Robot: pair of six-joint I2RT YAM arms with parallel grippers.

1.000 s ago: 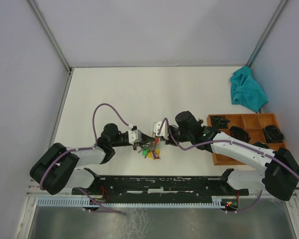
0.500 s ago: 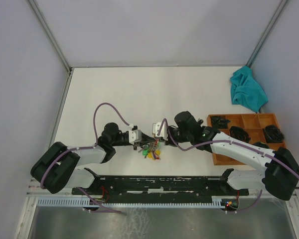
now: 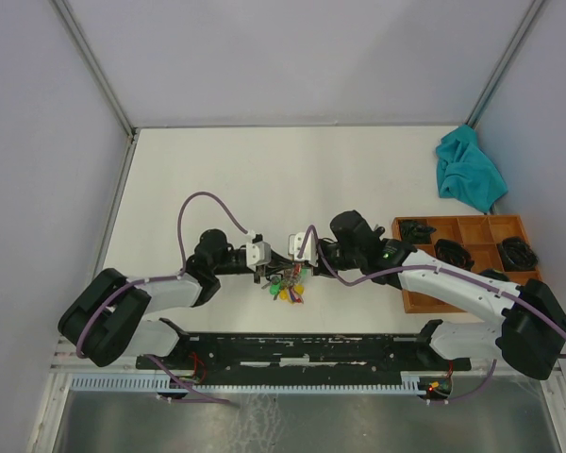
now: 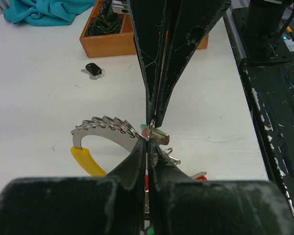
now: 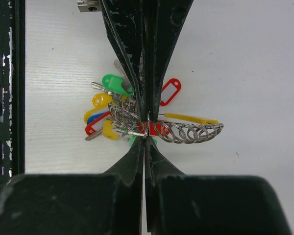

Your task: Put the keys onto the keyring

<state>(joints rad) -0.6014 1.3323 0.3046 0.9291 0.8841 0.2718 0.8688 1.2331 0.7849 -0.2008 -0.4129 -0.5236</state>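
The keyring (image 4: 105,128) is a curved silvery bar strung with small rings, with a yellow grip; coloured tags (image 5: 112,83) hang beside it above the table. My left gripper (image 4: 148,140) is shut on the bar's end. My right gripper (image 5: 145,134) faces it tip to tip and is shut on a thin ring carrying the green-headed key (image 4: 159,133). Seen from above, both grippers (image 3: 283,267) meet over the bunch (image 3: 285,286). A dark key (image 4: 93,69) lies loose on the table toward the tray.
A wooden tray (image 3: 453,219) with dark items in its compartments stands at the right, partly under the right arm. A teal cloth (image 3: 469,172) lies behind it by the right wall. The black base rail (image 3: 292,347) runs along the near edge.
The left wrist has edged slightly to the right, toward the right gripper. Both grips and the key bunch look unchanged.
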